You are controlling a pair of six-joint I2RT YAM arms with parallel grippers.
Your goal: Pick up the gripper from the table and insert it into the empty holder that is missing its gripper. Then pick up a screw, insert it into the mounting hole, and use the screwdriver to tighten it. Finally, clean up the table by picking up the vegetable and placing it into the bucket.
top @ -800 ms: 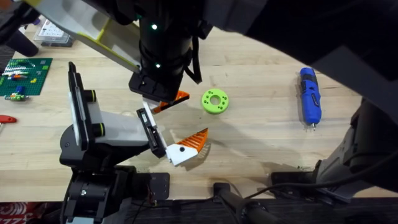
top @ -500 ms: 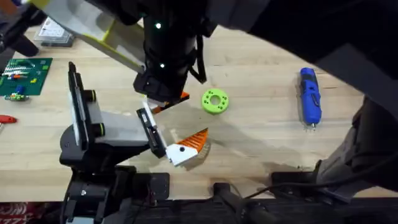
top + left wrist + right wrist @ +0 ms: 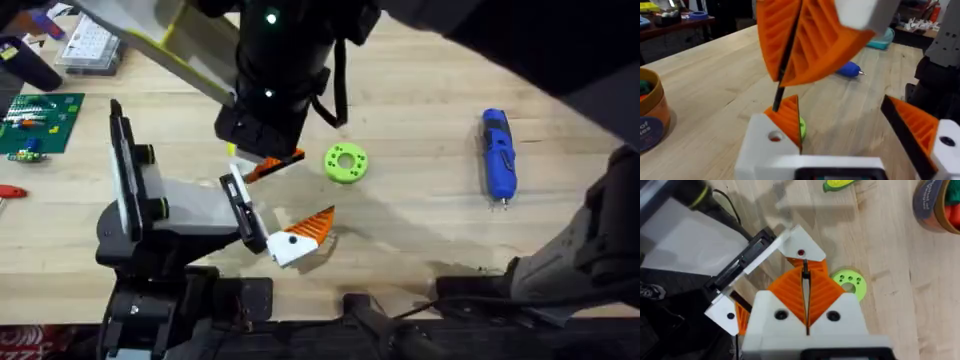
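My right gripper [image 3: 262, 152] [image 3: 806, 275] is shut on the thin black screw. It holds the screw near the hole in the white base on the upper black jaw mount of the holder [image 3: 190, 205] [image 3: 685, 240]. The holder is the left arm's own gripper body. Its other mount carries a white and orange finger [image 3: 300, 232] [image 3: 920, 132], and the two mounts stand apart, so the left gripper [image 3: 840, 107] is open. The blue screwdriver [image 3: 498, 155] [image 3: 847, 69] lies far right. A yellow-green vegetable [image 3: 840, 184] and the bucket [image 3: 940, 205] [image 3: 650, 115] lie beyond. The screw is in view.
A green ring disc [image 3: 346, 163] [image 3: 850, 282] lies just right of the white base. At the far left are a green baseplate with bricks [image 3: 40, 120] and a parts box [image 3: 90, 45]. The right arm hangs large over the table's upper middle.
The right arm has swung a little to the right above the holder. The white base stays on the upper jaw mount.
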